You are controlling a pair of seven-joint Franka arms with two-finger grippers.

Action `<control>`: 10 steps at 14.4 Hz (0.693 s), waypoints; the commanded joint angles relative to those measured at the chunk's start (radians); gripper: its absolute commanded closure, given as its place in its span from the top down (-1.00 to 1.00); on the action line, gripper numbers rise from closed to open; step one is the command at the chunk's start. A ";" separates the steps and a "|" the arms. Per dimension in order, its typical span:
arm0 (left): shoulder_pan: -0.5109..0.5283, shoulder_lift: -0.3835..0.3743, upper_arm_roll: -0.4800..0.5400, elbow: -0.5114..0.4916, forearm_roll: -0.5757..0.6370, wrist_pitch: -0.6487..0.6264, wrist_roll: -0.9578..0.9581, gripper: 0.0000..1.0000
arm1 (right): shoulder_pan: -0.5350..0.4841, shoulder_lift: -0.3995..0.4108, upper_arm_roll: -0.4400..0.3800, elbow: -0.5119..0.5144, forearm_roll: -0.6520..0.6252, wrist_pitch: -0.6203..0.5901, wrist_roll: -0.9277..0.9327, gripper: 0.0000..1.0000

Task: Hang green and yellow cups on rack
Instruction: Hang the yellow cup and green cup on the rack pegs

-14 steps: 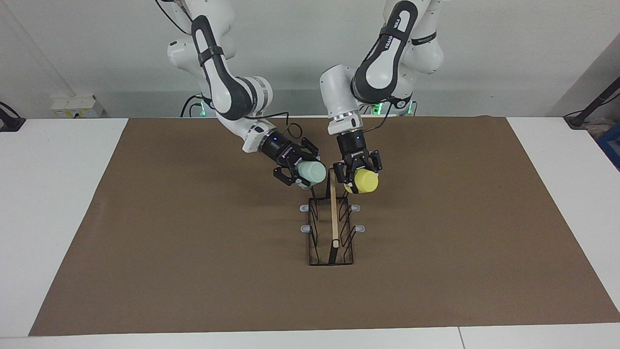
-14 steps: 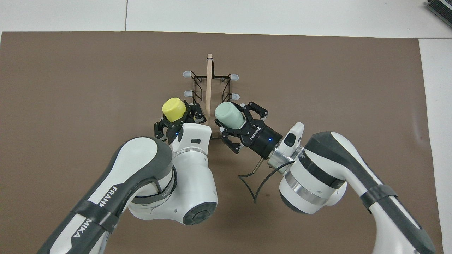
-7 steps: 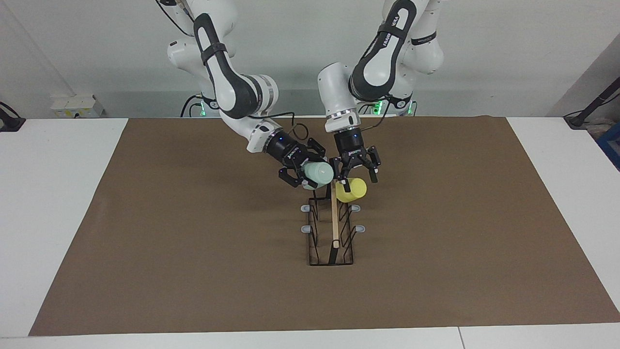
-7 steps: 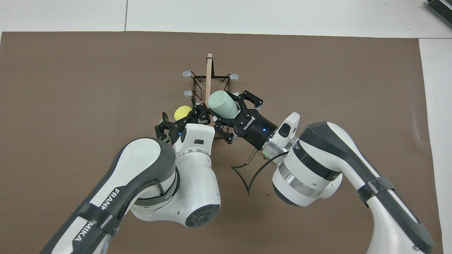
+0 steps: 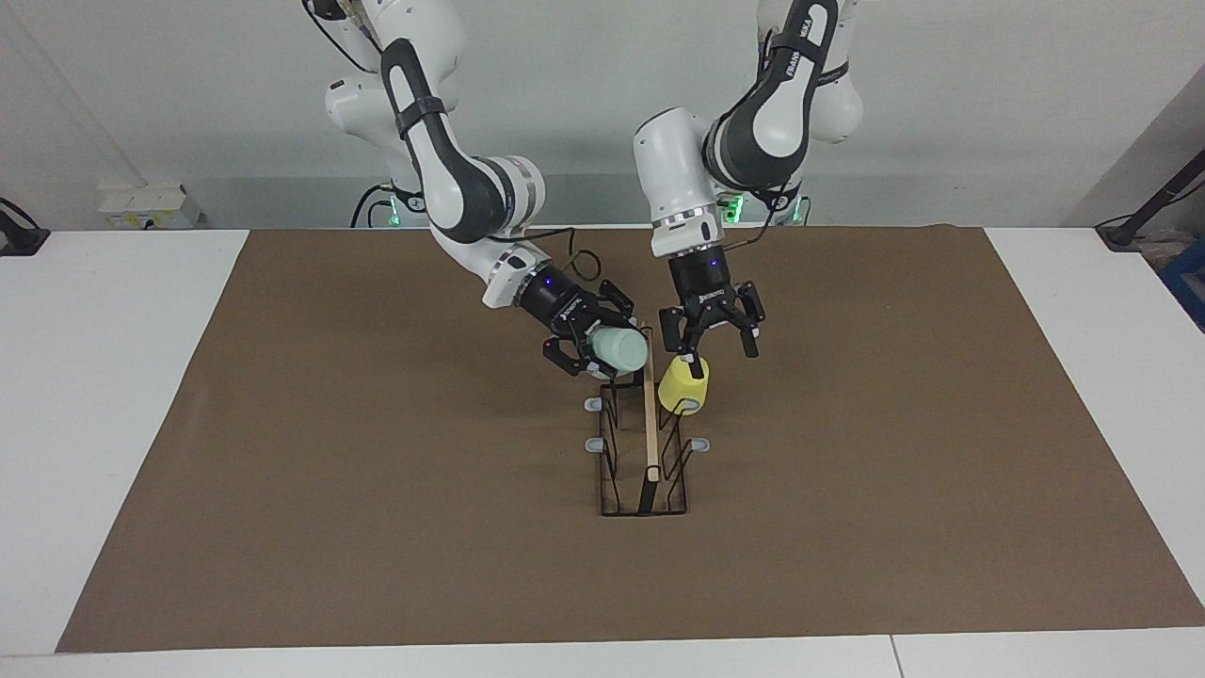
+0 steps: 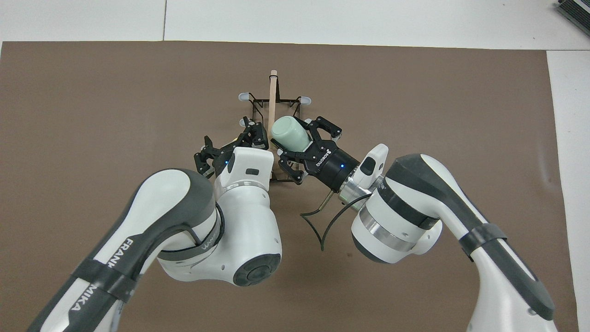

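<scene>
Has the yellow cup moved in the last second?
Yes. The yellow cup dropped out of the left gripper onto the rack, on its left-arm side.

A large brown rectangular paper-like mat [image 5: 377,490] is lying flat on the white tabletop [image 5: 104,395] and is covering most of it. White bands of the tabletop are showing at both ends and along the edge farthest from the robots. A small white box-shaped socket unit [image 5: 151,205] is sitting against the pale grey wall [image 5: 565,104], at the right arm's end of the tabletop. Near it, a small black mount [image 5: 19,234] is resting on the tabletop edge. At the left arm's end, a black slanted pole [image 5: 1163,196] is standing on a black foot, and a blue object [image 5: 1188,278] is showing at the picture edge; what it is I cannot tell.
</scene>
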 commanded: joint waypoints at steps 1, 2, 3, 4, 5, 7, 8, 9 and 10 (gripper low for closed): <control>0.065 0.021 -0.005 0.061 -0.159 -0.006 0.264 1.00 | -0.008 -0.014 0.002 -0.040 0.002 -0.005 -0.014 -1.00; 0.098 0.016 -0.005 0.064 -0.212 -0.006 0.359 1.00 | -0.007 -0.025 0.002 -0.064 0.006 -0.014 -0.016 -1.00; 0.136 0.013 -0.006 0.064 -0.262 -0.005 0.469 1.00 | -0.010 -0.034 0.002 -0.087 0.012 -0.025 -0.026 -1.00; 0.163 0.010 -0.005 0.069 -0.311 -0.003 0.564 1.00 | -0.010 -0.046 0.002 -0.114 0.019 -0.037 -0.028 -1.00; 0.196 0.010 -0.005 0.082 -0.372 -0.003 0.662 1.00 | -0.010 -0.052 0.002 -0.130 0.022 -0.045 -0.028 -1.00; 0.239 -0.002 -0.005 0.086 -0.482 -0.011 0.842 1.00 | -0.004 -0.068 0.002 -0.152 0.057 -0.046 -0.031 -1.00; 0.264 -0.020 -0.005 0.083 -0.535 -0.014 0.925 1.00 | -0.002 -0.066 0.002 -0.151 0.057 -0.045 -0.034 -1.00; 0.291 -0.031 -0.005 0.078 -0.587 -0.017 1.003 1.00 | -0.004 -0.066 0.002 -0.148 0.058 -0.043 -0.031 -1.00; 0.308 -0.051 -0.005 0.070 -0.625 -0.018 1.074 1.00 | -0.005 -0.063 0.002 -0.141 0.060 -0.042 -0.031 -0.80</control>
